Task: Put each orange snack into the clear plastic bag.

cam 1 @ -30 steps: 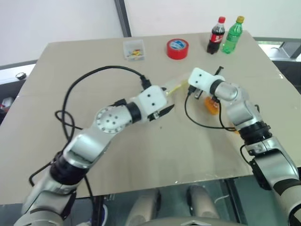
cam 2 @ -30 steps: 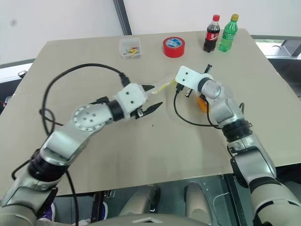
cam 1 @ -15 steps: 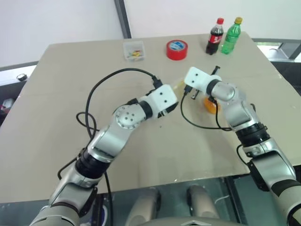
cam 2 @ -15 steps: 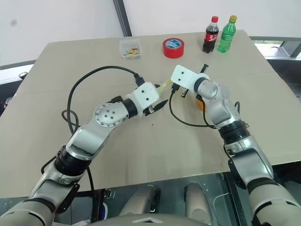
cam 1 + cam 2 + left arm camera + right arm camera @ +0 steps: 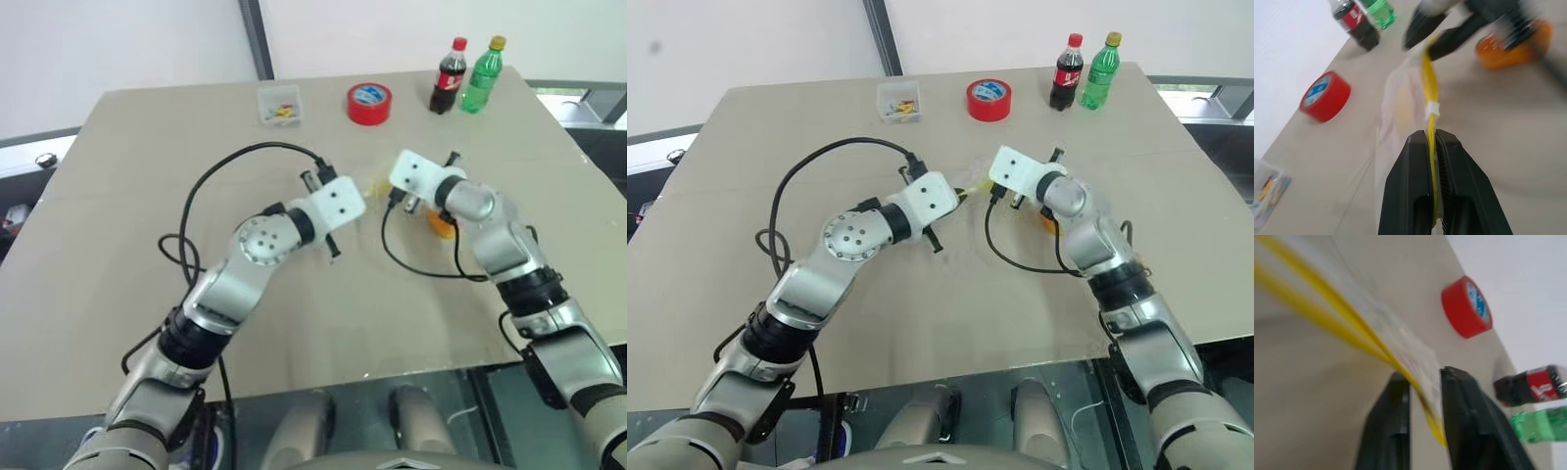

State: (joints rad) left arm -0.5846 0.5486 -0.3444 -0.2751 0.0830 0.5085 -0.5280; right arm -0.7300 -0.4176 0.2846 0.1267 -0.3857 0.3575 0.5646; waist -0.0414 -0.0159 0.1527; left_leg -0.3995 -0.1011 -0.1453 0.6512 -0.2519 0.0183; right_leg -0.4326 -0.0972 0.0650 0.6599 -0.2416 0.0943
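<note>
At the frame's centre, the clear plastic bag (image 5: 1400, 105) hangs between both arms. The left gripper (image 5: 1432, 142) is clenched on its yellow strip; the right gripper (image 5: 1422, 382) straddles the strip with its fingers parted. The bag looks light, limp and slippery, so the stiffer strip seems the best hold. The left wrist view shows an orange snack (image 5: 1513, 46) at upper right, on the table beyond the bag.

left hand (image 5: 1432, 142) pinched closed, right hand (image 5: 1422, 378) parted
</note>
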